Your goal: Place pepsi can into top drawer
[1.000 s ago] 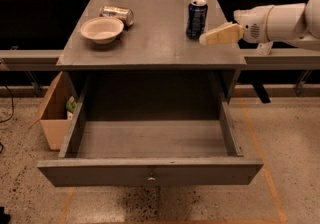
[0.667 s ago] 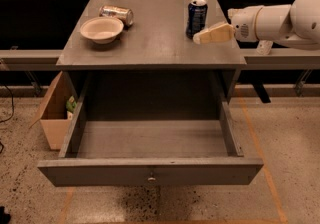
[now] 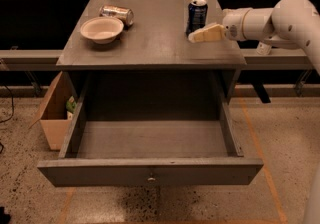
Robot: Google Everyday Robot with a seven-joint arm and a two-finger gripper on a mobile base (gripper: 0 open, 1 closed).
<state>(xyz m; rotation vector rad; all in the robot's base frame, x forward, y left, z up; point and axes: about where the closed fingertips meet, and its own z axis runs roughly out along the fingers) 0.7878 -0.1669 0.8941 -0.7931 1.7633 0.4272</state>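
The pepsi can (image 3: 197, 15), dark blue with a silver top, stands upright at the back right of the grey tabletop (image 3: 155, 43). The gripper (image 3: 194, 37), with beige fingers on a white arm coming from the right, is just in front of and slightly right of the can, close to its base, and holds nothing I can see. The top drawer (image 3: 150, 170) is pulled wide open below the tabletop; its inside is empty and a small round knob shows on its front panel.
A beige bowl (image 3: 102, 29) and a silver-gold can lying on its side (image 3: 116, 14) are at the back left of the tabletop. A cardboard box (image 3: 54, 110) stands on the floor left of the drawer. A rail runs behind the table.
The gripper has moved left along the table's right side, closer to the pepsi can. The can, bowl and drawer have not moved.
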